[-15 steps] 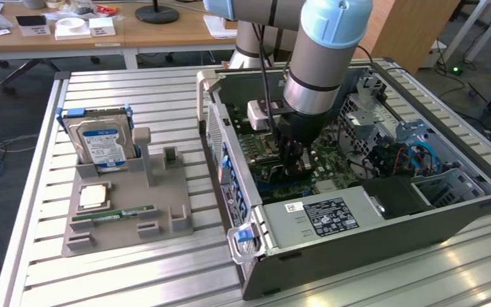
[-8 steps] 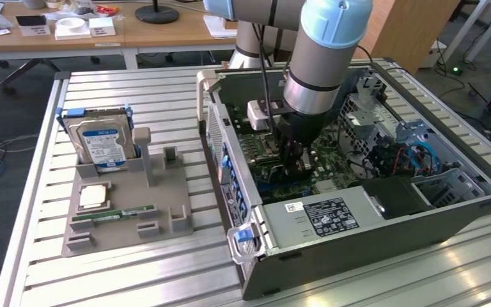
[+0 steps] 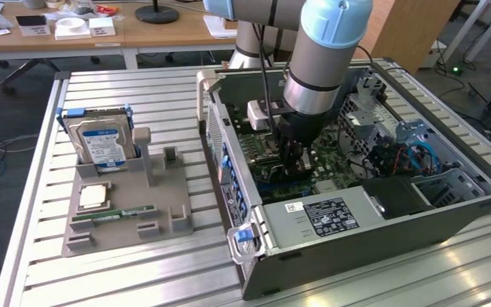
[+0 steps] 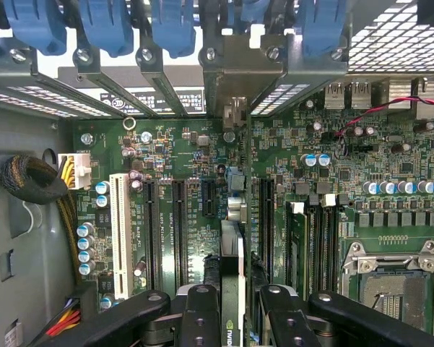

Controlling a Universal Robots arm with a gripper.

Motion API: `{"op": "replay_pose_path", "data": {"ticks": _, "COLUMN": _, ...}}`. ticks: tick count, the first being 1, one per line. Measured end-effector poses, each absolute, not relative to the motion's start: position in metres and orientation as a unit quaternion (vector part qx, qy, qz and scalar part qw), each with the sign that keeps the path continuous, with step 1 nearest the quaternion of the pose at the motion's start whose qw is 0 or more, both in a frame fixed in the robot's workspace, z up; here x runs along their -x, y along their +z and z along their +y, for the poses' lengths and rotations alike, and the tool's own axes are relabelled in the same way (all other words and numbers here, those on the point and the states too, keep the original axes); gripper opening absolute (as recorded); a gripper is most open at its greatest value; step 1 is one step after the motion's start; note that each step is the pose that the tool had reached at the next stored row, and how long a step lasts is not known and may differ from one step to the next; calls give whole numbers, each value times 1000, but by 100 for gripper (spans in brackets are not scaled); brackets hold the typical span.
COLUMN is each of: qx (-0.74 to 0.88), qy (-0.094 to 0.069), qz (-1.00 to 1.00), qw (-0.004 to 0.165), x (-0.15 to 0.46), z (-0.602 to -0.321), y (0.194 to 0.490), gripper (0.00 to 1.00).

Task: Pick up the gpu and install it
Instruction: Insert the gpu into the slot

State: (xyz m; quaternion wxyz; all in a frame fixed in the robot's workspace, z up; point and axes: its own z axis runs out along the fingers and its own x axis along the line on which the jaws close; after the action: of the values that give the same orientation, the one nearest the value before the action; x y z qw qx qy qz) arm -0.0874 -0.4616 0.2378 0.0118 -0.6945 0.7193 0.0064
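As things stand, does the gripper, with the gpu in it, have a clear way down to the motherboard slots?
Probably yes: the gripper holds the gpu edge-on right above the motherboard, inside the open computer case, with nothing seen between card and slots.

Little print can be made out. In the exterior view a black label (image 3: 325,215) with white print lies on the grey power supply cover (image 3: 314,224) at about seven o'clock from the middle of the open computer case (image 3: 357,249); its lines cannot be read. A small white sticker (image 3: 293,206) sits just beside it at its ten o'clock, also unreadable. The hard drive (image 3: 100,144) standing at nine o'clock carries a blue-and-white label (image 3: 100,142) whose words cannot be told. In the wrist view the motherboard (image 4: 289,181) bears faint white lettering beside its slots, and a white-and-black sticker (image 4: 159,101) sits toward twelve o'clock; neither can be read.
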Motion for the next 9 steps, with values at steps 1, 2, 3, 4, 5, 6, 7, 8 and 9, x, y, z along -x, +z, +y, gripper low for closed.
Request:
{"op": "replay_pose_path", "data": {"ticks": 1, "qx": 695, "qy": 6, "qz": 719, "qw": 12, "x": 87, "z": -462, "y": 238, "gripper": 26}}
{"op": "replay_pose_path", "data": {"ticks": 2, "qx": 695, "qy": 6, "qz": 719, "qw": 12, "x": 87, "z": -462, "y": 238, "gripper": 26}}
{"op": "replay_pose_path", "data": {"ticks": 3, "qx": 695, "qy": 6, "qz": 719, "qw": 12, "x": 87, "z": -462, "y": 238, "gripper": 26}}
{"op": "replay_pose_path", "data": {"ticks": 4, "qx": 695, "qy": 6, "qz": 719, "qw": 12, "x": 87, "z": -462, "y": 238, "gripper": 26}}
{"op": "replay_pose_path", "data": {"ticks": 5, "qx": 695, "qy": 6, "qz": 719, "qw": 12, "x": 87, "z": -462, "y": 238, "gripper": 26}}
{"op": "replay_pose_path", "data": {"ticks": 6, "qx": 695, "qy": 6, "qz": 719, "qw": 12, "x": 87, "z": -462, "y": 238, "gripper": 26}}
{"op": "replay_pose_path", "data": {"ticks": 7, "qx": 695, "qy": 6, "qz": 719, "qw": 12, "x": 87, "z": -462, "y": 238, "gripper": 26}}
{"op": "replay_pose_path", "data": {"ticks": 8, "qx": 695, "qy": 6, "qz": 719, "qw": 12, "x": 87, "z": -462, "y": 238, "gripper": 26}}
{"op": "replay_pose_path", "data": {"ticks": 9, "qx": 695, "qy": 6, "qz": 719, "qw": 12, "x": 87, "z": -462, "y": 238, "gripper": 26}}
